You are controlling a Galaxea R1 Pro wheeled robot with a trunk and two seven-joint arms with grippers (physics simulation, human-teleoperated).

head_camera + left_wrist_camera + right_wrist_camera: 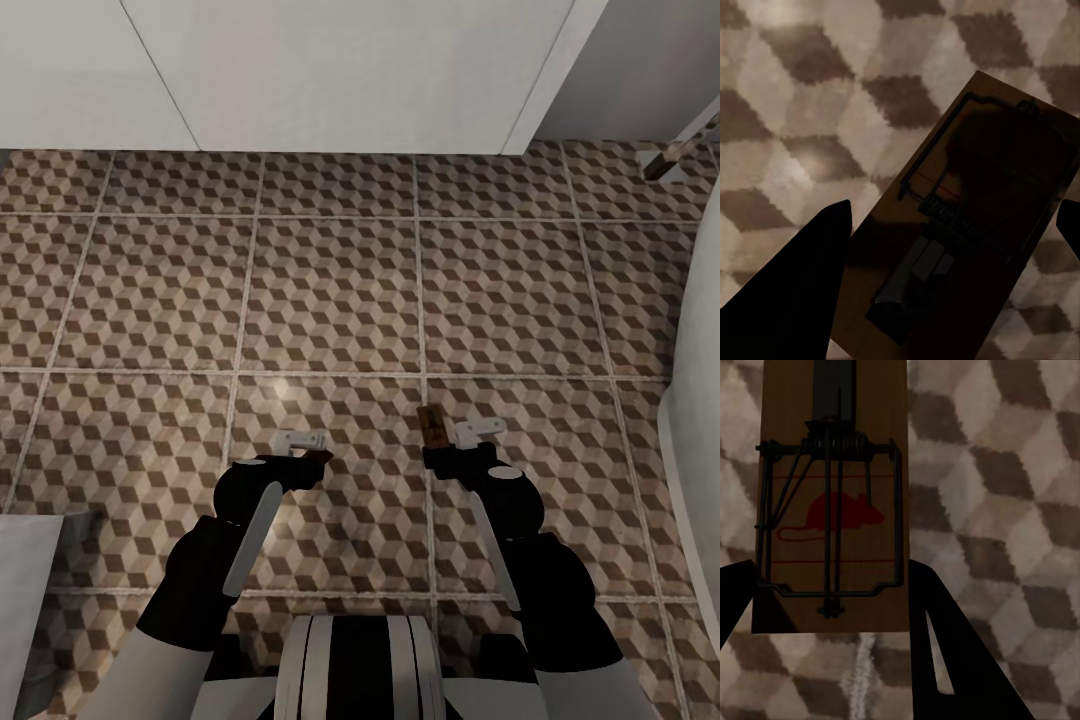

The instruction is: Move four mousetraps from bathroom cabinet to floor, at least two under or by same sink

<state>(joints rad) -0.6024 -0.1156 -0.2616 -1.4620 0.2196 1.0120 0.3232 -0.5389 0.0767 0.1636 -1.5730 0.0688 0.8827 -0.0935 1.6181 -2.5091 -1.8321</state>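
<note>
We hold one mousetrap (433, 424) clamped in our right gripper (445, 452), another mousetrap (979, 217) clamped in our left gripper (300, 462) (both just above the bathroom floor (330, 290)), long axes pointing away from us

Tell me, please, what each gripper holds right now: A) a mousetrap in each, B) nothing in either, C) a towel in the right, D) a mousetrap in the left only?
A: in the wrist views the left gripper has a mousetrap between its fingers, and the right gripper has another mousetrap, both above the tiled floor.
</note>
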